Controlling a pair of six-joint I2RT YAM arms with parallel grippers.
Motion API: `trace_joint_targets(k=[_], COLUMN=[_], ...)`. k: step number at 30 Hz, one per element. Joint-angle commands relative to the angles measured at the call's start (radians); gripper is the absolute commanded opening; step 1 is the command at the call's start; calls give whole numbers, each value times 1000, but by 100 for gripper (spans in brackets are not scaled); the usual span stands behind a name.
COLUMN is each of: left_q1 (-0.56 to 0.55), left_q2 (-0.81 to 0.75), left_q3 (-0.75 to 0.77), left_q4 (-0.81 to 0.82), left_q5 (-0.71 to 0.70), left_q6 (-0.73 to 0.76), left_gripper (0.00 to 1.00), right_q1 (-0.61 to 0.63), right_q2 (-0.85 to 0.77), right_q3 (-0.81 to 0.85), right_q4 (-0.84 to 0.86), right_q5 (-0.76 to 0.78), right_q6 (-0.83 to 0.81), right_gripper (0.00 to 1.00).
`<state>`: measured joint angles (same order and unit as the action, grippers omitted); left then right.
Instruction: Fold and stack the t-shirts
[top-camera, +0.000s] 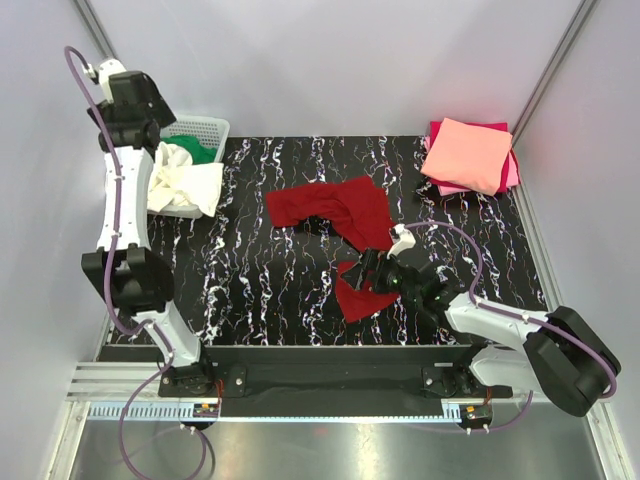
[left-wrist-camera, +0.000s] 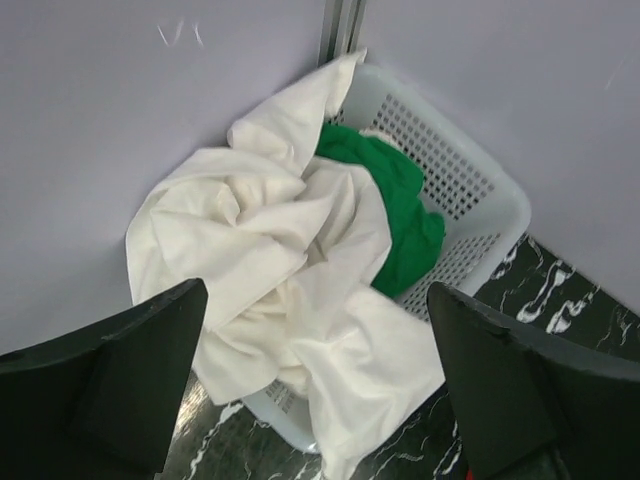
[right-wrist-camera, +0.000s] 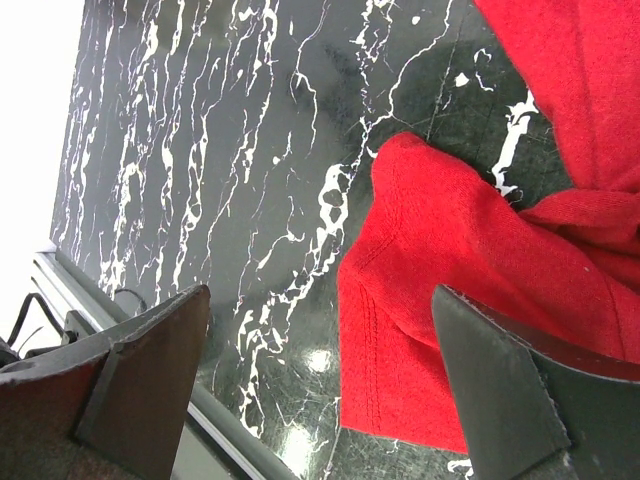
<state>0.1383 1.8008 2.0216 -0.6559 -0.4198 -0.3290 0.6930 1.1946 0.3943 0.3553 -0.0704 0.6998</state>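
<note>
Our right gripper (right-wrist-camera: 320, 300) wide over dark red t-shirt (right-wrist-camera: 450, 260) hem; left gripper (left-wrist-camera: 318, 290) wide, green t-shirt (left-wrist-camera: 400, 200) half-buried under white t-shirt (left-wrist-camera: 260, 240).

The dark red cloth t-shirt (top-camera: 335, 213) lies centrally. Far left, the white plastic lattice basket (top-camera: 212, 127) holds the white t-shirt (top-camera: 185, 185) and green t-shirt (top-camera: 196, 150). Far right, the salmon pink t-shirt (top-camera: 468, 155) tops the magenta t-shirt (top-camera: 438, 128).

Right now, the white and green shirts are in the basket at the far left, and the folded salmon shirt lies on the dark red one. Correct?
Not quite. The salmon shirt lies on the magenta shirt, as the top view shows; the dark red shirt is spread mid-table.
</note>
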Motion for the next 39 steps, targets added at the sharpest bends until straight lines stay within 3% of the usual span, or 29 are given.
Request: trace_joint_targets(k=[1, 4, 5, 6, 8, 9, 10, 13, 14, 16, 18, 21, 22, 24, 27, 28, 30, 33, 35, 39], left_q1=[-51, -133, -178, -227, -383, -429, -486, -494, -494, -487, -480, -476, -473, -473, -436, -393, -341, -321, -299, -278], left_q2=[-139, -240, -268, -323, -382, -423, -435, -442, -422, -397, -360, -345, -336, -287, -210, -189, -94, 84, 187, 244], left_q3=[-134, -279, -338, -374, -526, -594, -663, -920, -961, -884, -752, -797, -816, -799, -654, -549, -445, -308, -270, -219], left_q4=[179, 257, 284, 368, 522, 749, 857, 1181, 1260, 1160, 1019, 1110, 1116, 1171, 1098, 1010, 861, 869, 958, 927], left_q5=[33, 112, 83, -32, -167, -259, -266, -150, -172, -256, -306, -226, -223, -278, -327, -309, -266, -232, -182, -250], left_q6=[131, 272, 322, 412, 745, 883, 1193, 1628, 1610, 1445, 1398, 1490, 1587, 1624, 1543, 1397, 1252, 1303, 1401, 1300], left_gripper=[99, 99, 99, 99, 99, 99, 99, 99, 99, 99, 99, 99, 99, 99, 99, 99, 99, 99, 99, 99], right_q1=[0, 0, 0, 0, 0, 0, 0, 2, 0, 0, 0, 0, 0, 0, 0, 0, -1, 0, 0, 0], right_q2=[-1, -6, -7, -7, -9, -9, -7, -6, -6, -6, -4, 14, 20, 36, 27, 22, 17, 36, 59, 68], right_q3=[34, 32, 32, 32, 31, 32, 31, 37, 37, 35, 37, 47, 52, 63, 60, 57, 54, 66, 83, 95], right_q4=[50, 53, 53, 51, 50, 50, 50, 45, 44, 40, 39, 39, 36, 28, 25, 28, 28, 24, 13, -6], right_q5=[-8, -6, -9, -11, -12, -14, -14, -19, -20, -22, -23, -35, -38, -46, -45, -45, -49, -74, -89, -91], right_q6=[-17, -19, -19, -20, -22, -22, -22, -23, -23, -25, -20, -23, -25, -29, -29, -28, -31, -33, -39, -36], right_gripper=[100, 100, 100, 100, 100, 100, 100, 100, 100, 100, 100, 100, 100, 100, 100, 100, 100, 100, 99, 100])
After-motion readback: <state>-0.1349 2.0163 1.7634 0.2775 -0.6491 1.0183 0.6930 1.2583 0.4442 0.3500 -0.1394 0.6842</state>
